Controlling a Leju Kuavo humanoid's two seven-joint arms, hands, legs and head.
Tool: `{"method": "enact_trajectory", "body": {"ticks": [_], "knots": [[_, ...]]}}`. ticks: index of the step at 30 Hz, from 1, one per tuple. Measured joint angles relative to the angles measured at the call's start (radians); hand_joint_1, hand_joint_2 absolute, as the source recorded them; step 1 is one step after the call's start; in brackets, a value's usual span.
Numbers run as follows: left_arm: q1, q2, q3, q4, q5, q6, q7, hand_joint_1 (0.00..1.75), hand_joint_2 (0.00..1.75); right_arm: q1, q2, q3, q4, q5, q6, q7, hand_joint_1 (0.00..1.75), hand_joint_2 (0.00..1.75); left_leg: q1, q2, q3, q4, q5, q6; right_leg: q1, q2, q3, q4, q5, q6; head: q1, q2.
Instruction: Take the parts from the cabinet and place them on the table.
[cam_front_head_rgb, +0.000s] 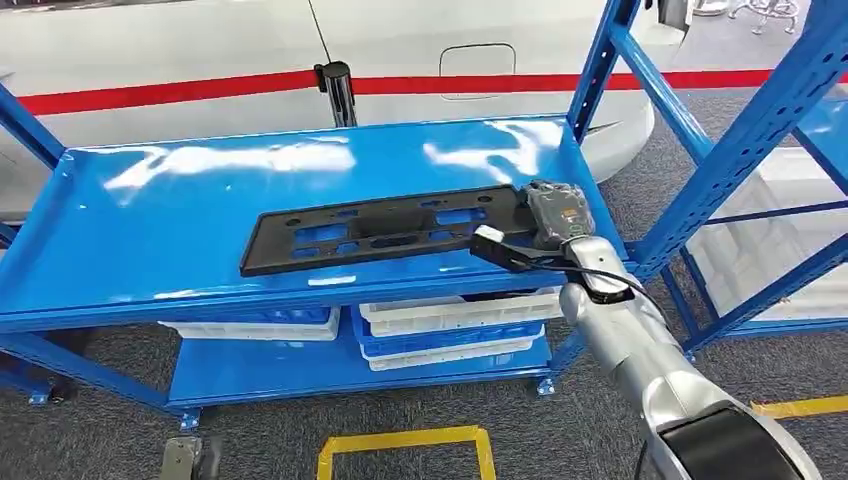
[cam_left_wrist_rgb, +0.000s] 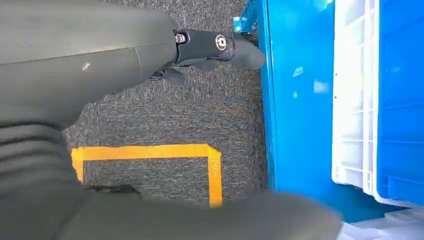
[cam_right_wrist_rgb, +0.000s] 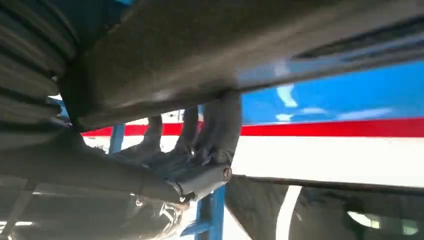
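Blue shelf rack (cam_front_head_rgb: 180, 230), top deck: long black plastic part (cam_front_head_rgb: 385, 228) lying flat, long axis running left-right, right end a bit further back. Prob. light but wide, stiff w/ some flex; slots give finger holds; better gripped at both ends. Right hand (cam_front_head_rgb: 552, 215) at right end, fingers curled round part edge, holding it. Left hand (cam_left_wrist_rgb: 210, 50) hanging by lower shelf, fingers stretched out, holding nothing.
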Motion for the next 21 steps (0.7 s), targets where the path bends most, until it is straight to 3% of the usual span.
{"method": "enact_trajectory", "body": {"ticks": [12,13,16,19,20,21], "knots": [[0.0,0.0,0.001,0.0,-0.001,0.0,-0.001,0.0,1.75,0.001,-0.002,-0.005,0.0,0.0,0.0,0.0,1.69,1.75,-0.009,0.001,0.0,0.001,0.002,-0.002,-0.001,0.0,0.004,0.0,0.002,-0.003,0.0,0.0],[0.0,0.0,0.001,0.0,-0.001,0.002,-0.002,0.0,0.0,0.001,-0.002,-0.005,0.0,0.0,-0.001,0.0,1.69,1.75,-0.009,0.001,0.0,0.001,0.002,-0.002,-0.001,0.0,0.004,0.0,0.002,-0.003,0.0,0.0],[0.0,0.0,0.004,0.0,0.006,0.032,-0.023,0.0,0.0,0.001,-0.002,-0.005,0.0,0.0,-0.004,-0.015,1.75,1.75,-0.011,0.001,0.0,0.001,0.002,-0.001,-0.002,0.0,0.004,0.0,0.002,-0.003,0.0,0.0],[0.0,0.0,0.016,0.0,0.009,0.061,-0.095,0.0,0.0,0.002,-0.001,-0.006,-0.002,-0.012,-0.021,-0.076,1.75,1.75,-0.011,0.001,0.0,0.001,0.002,-0.001,-0.003,0.0,0.004,0.0,0.002,-0.003,0.0,0.0],[0.0,0.0,0.022,0.0,0.02,0.032,-0.117,0.0,1.75,0.004,0.0,-0.006,-0.005,-0.021,-0.026,-0.109,1.75,1.75,-0.011,0.001,0.0,0.001,0.002,-0.001,-0.003,0.0,0.004,0.0,0.002,-0.003,0.0,0.0],[0.002,0.0,0.027,-0.002,0.03,-0.006,-0.135,0.0,1.75,0.008,0.001,-0.006,-0.015,-0.033,-0.031,-0.147,1.75,1.75,-0.011,0.001,-0.001,0.001,0.002,-0.001,-0.003,0.0,0.004,0.0,0.002,-0.003,0.0,0.0]]}}
